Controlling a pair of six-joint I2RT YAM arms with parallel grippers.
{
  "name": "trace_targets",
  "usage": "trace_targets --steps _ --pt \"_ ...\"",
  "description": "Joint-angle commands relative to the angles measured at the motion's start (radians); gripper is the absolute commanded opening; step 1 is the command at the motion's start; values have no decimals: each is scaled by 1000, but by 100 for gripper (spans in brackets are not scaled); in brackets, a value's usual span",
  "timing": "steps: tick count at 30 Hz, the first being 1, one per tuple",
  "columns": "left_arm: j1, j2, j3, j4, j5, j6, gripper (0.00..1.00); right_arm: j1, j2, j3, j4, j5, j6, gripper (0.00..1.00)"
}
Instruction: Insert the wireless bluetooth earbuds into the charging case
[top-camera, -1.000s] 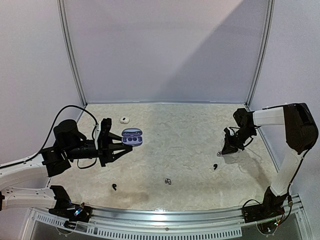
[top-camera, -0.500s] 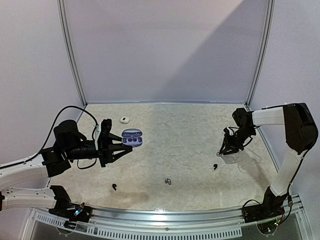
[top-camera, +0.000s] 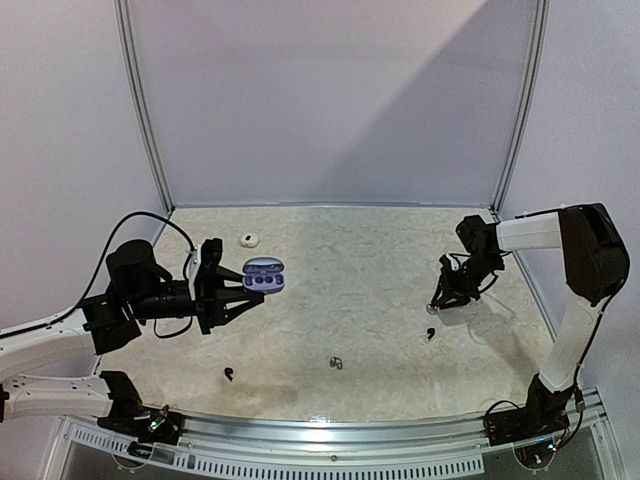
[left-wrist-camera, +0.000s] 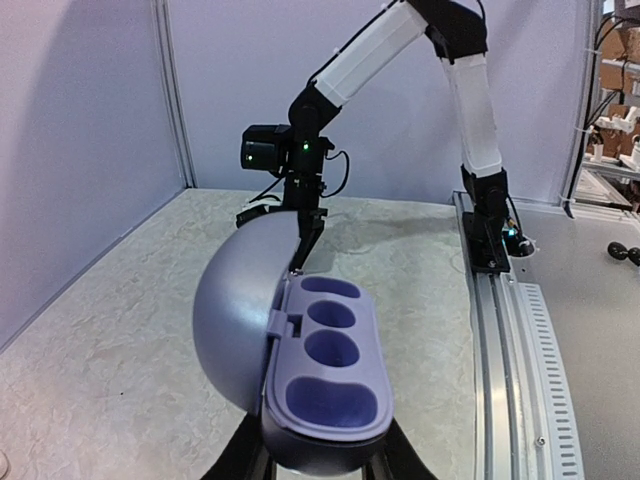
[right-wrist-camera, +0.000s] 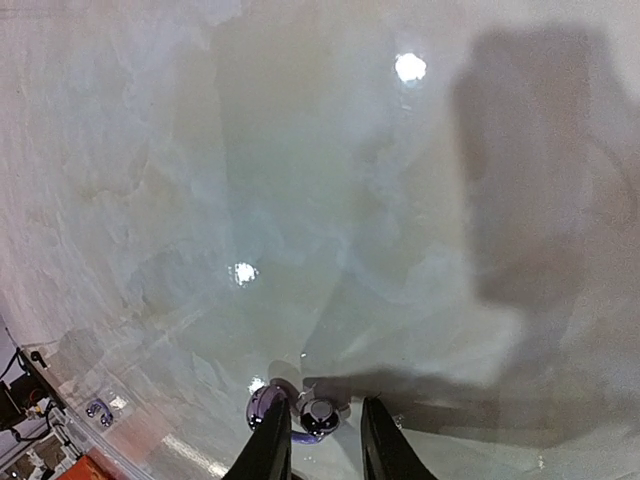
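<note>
left fingers (top-camera: 246, 297): clamped on opened charging case (left-wrist-camera: 325, 370) | right fingers (top-camera: 437, 305): slightly parted, silvery earbud (right-wrist-camera: 302, 412) sitting loose between tips

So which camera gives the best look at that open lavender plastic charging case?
The left wrist view: the lavender plastic charging case sits large in the frame, lid open, its recesses empty. The top external view shows it only as a small, distant shape. The right wrist view misses it entirely.
</note>
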Motion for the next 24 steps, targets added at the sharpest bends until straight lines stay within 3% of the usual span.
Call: trace_targets --steps 1,24 --pt "13 -8 -16 -12 -5 15 0 13 19 11 53 -24 46 24" --pt "13 -18 -12 -36 -11 35 0 109 132 148 -44 21 -16 25"
